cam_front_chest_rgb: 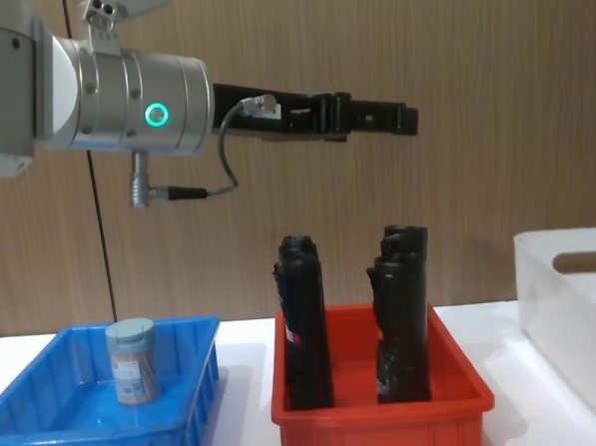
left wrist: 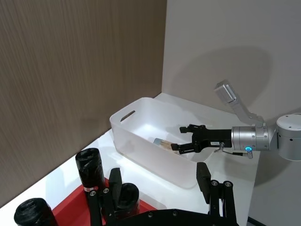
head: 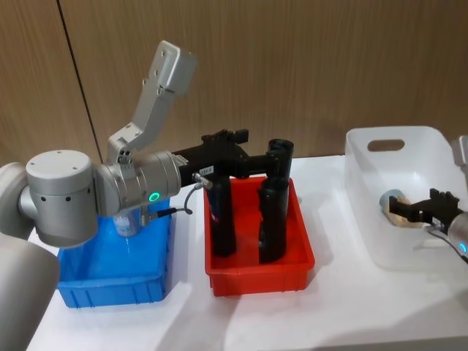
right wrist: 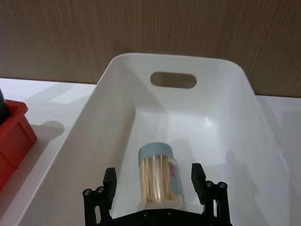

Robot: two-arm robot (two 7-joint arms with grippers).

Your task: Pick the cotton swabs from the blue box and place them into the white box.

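Observation:
One jar of cotton swabs (right wrist: 157, 165) lies on its side on the floor of the white box (right wrist: 117, 94). My right gripper (right wrist: 154, 179) is open around it, with a gap between each finger and the jar. The head view shows that jar (head: 390, 196) and right gripper (head: 409, 208) inside the white box (head: 365, 168). Another jar of cotton swabs (cam_front_chest_rgb: 133, 361) stands upright in the blue box (cam_front_chest_rgb: 49, 436). My left gripper (cam_front_chest_rgb: 397, 118) hangs open and empty high above the red bin, its fingers (left wrist: 115, 181) spread wide.
A red bin (head: 259, 274) with tall black rolls (head: 274, 219) sits between the blue box (head: 110, 285) and the white box. A wooden wall runs behind the white table. My left arm's bulky wrist (head: 139, 183) hangs over the blue box.

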